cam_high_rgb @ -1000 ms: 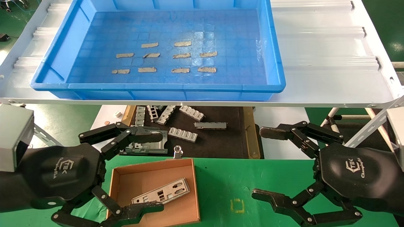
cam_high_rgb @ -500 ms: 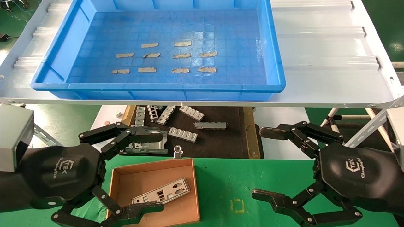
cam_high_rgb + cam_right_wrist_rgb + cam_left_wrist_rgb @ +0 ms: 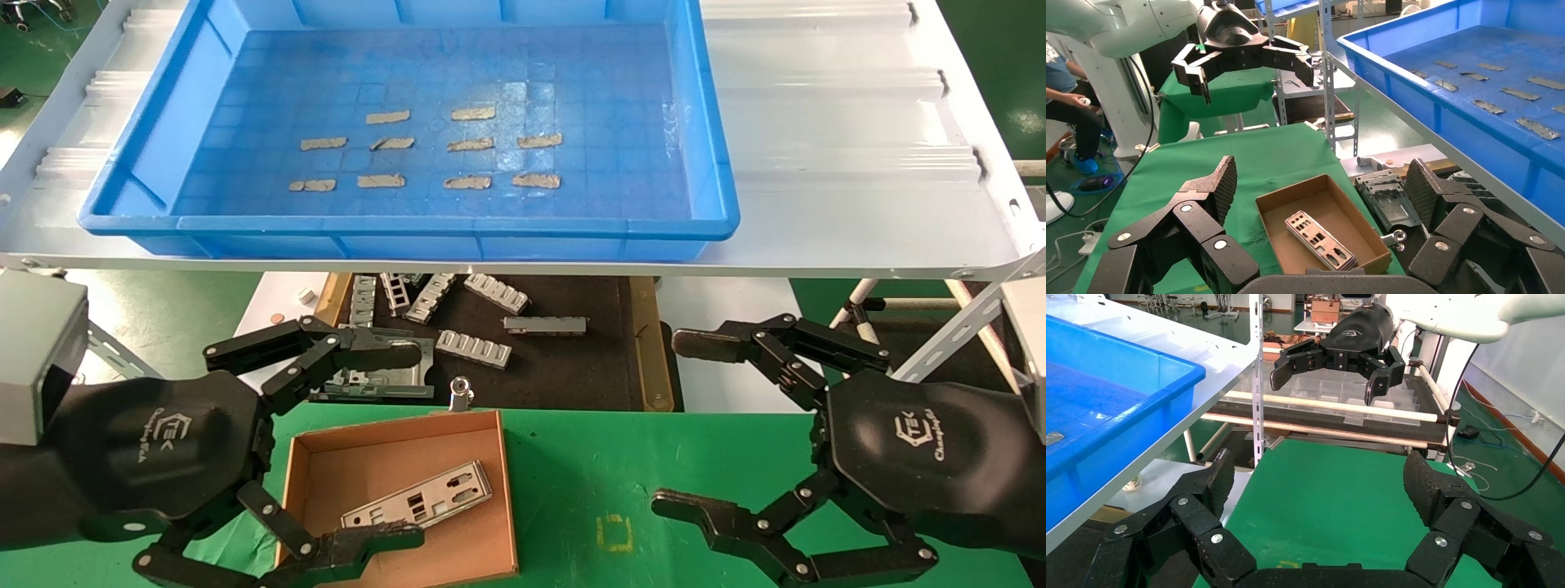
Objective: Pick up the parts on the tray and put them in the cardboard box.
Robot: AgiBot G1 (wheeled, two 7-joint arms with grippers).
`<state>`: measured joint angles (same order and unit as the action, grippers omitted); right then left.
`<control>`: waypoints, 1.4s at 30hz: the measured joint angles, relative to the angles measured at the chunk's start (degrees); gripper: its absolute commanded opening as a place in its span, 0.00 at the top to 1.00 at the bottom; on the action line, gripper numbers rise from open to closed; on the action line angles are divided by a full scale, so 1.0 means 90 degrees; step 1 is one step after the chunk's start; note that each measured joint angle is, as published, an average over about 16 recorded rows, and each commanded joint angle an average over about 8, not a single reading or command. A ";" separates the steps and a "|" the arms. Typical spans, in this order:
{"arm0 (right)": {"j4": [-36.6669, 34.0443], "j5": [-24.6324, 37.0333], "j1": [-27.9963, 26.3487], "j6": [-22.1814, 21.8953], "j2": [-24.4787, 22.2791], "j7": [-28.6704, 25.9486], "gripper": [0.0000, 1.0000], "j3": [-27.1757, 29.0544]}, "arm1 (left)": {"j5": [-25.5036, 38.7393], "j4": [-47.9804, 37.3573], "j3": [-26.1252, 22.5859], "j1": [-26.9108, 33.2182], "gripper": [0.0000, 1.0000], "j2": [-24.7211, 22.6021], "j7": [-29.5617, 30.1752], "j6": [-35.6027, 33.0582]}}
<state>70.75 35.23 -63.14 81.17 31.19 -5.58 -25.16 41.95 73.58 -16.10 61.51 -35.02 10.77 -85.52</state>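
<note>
On the left of the green table, the left gripper [image 3: 327,445] hangs wide open and empty, one finger over the near rim of the cardboard box [image 3: 306,465] and the other above the black mat [image 3: 564,359] behind it. One silver plate [image 3: 417,495] lies flat and slightly askew on the box floor. Up on the shelf, the blue tray [image 3: 409,227] shows only tan tape strips [image 3: 466,182] on its grid floor; no plate is visible there, so the loading looks finished or close to it. If another plate does turn up, a good pick would take it by its long edges with a level wrist, lift it clear of the tray rim, and release it low inside the box so it settles beside the first. Grey brackets [image 3: 474,348] on the mat should be left alone. On the right, the right gripper [image 3: 666,425] hangs equally spread and empty, well apart from the box.
</note>
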 measured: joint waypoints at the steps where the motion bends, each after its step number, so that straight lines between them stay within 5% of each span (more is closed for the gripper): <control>1: 0.0000 0.0000 0.0000 0.0000 0.0000 0.0000 0.00 0.0000 | 0.0000 0.0000 0.0000 0.0000 0.00 0.0000 0.0000 0.0000; 42: 0.0000 0.0000 0.0000 0.0000 0.0000 0.0000 0.00 0.0000 | 0.0000 0.0000 0.0000 0.0000 0.00 0.0000 0.0000 0.0000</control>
<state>70.75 35.23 -63.14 81.17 31.19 -5.58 -25.16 41.94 73.58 -16.10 61.52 -35.02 10.77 -85.52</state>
